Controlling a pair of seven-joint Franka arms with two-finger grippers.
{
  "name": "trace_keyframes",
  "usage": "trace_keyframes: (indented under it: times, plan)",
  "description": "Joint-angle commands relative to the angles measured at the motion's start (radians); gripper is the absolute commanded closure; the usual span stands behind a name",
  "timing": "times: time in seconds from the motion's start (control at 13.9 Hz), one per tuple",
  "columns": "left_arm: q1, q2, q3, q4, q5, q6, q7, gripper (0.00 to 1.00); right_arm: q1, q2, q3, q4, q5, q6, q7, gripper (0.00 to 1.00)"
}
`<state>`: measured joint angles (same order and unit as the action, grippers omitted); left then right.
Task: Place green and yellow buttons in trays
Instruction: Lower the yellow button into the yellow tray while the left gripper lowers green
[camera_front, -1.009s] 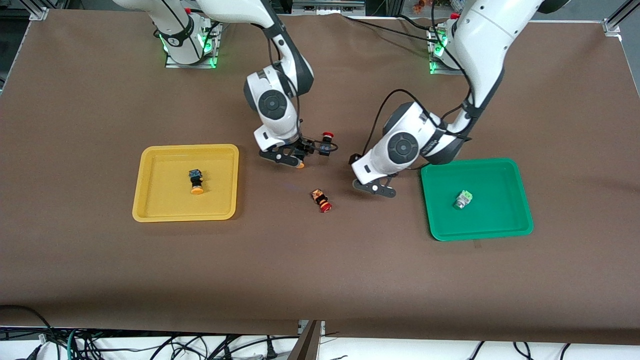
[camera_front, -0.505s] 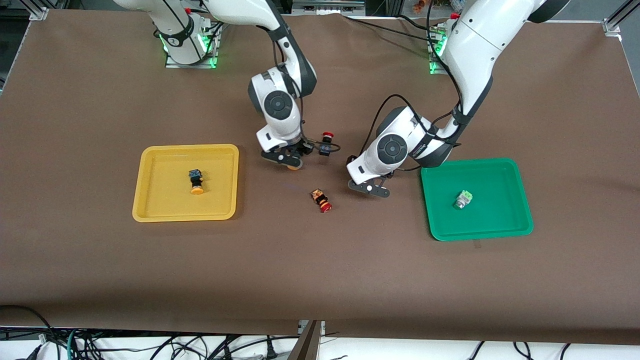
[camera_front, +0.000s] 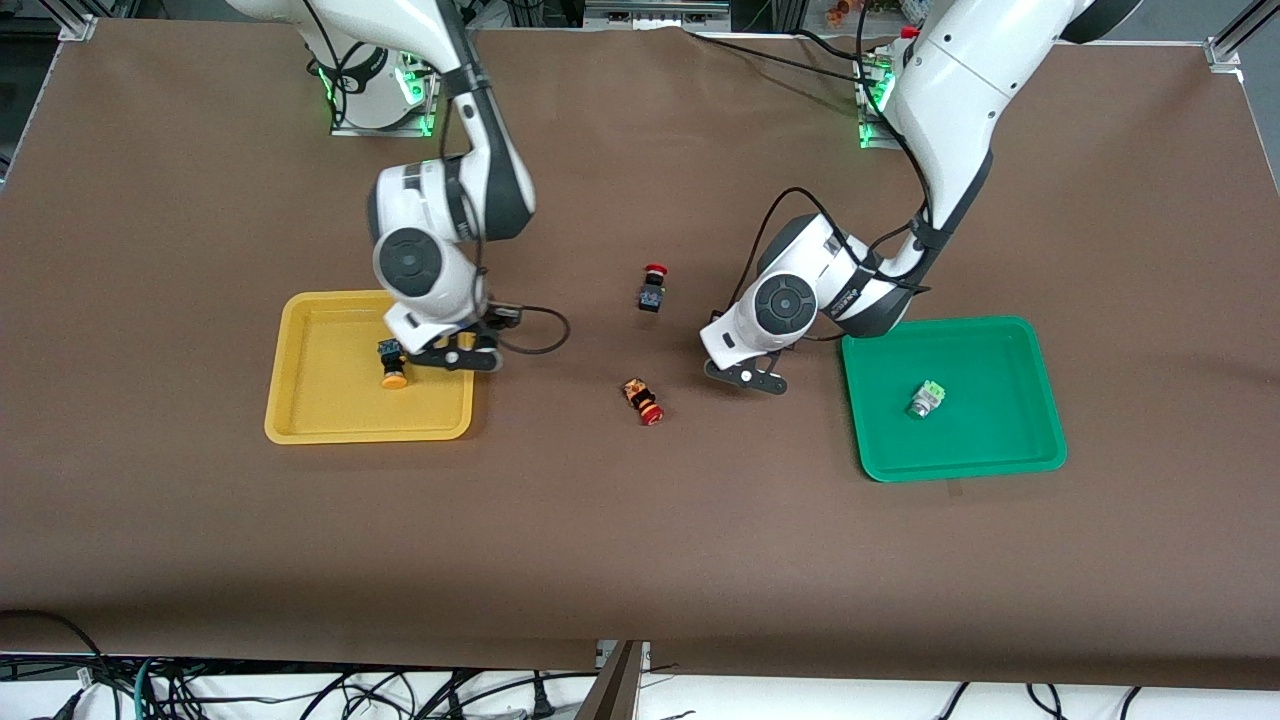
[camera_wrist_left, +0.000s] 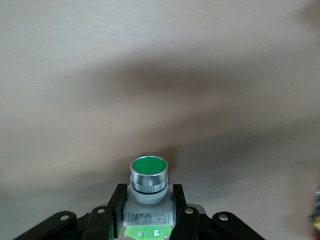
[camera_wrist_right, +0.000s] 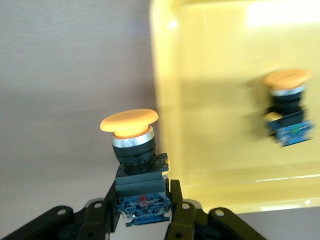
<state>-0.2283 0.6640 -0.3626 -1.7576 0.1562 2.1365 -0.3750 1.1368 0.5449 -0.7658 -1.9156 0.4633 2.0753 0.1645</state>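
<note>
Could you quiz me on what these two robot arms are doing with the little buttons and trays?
1. True or false: the right end effector holds a black-bodied push button with an orange-yellow cap.
2. Multiple choice: the left end effector grips a button whose cap is A) red, B) green, C) blue.
3. Fill in: one silvery button with a pale green block lies in the ___ shallow plastic tray.

Key: 1 true; 2 B; 3 green.
</note>
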Motion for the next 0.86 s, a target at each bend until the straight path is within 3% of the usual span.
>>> trace_keyframes:
  times: [0.0,0.14,0.22,0.29,0.36,0.43,0.79]
  plan:
    - [0.056,-0.101,0.001,0.007,0.075,-0.142,0.062,1.00,-0.020,0.000,-0.027,-0.062,0.021,0.034,-0.124,1.00]
    - [0.143,-0.116,0.004,0.041,0.088,-0.239,0.233,1.00,-0.067,0.035,-0.023,-0.077,0.029,0.089,-0.196,0.98]
    - [0.199,-0.115,0.002,0.044,0.126,-0.251,0.352,1.00,-0.083,0.041,-0.021,-0.082,0.062,0.101,-0.223,0.79]
    - [0.252,-0.107,0.004,0.043,0.175,-0.251,0.451,1.00,-0.088,0.046,-0.021,-0.082,0.099,0.097,-0.238,0.40]
    - [0.304,-0.104,0.002,0.038,0.228,-0.247,0.525,1.00,-0.088,0.046,-0.021,-0.080,0.115,0.092,-0.238,0.16]
    - [0.352,-0.090,0.002,0.037,0.271,-0.238,0.572,1.00,-0.086,0.043,-0.021,-0.076,0.115,0.088,-0.234,0.08]
    - [0.516,-0.026,0.001,0.032,0.326,-0.095,0.780,0.98,-0.078,-0.041,-0.065,-0.010,0.115,-0.058,-0.227,0.02]
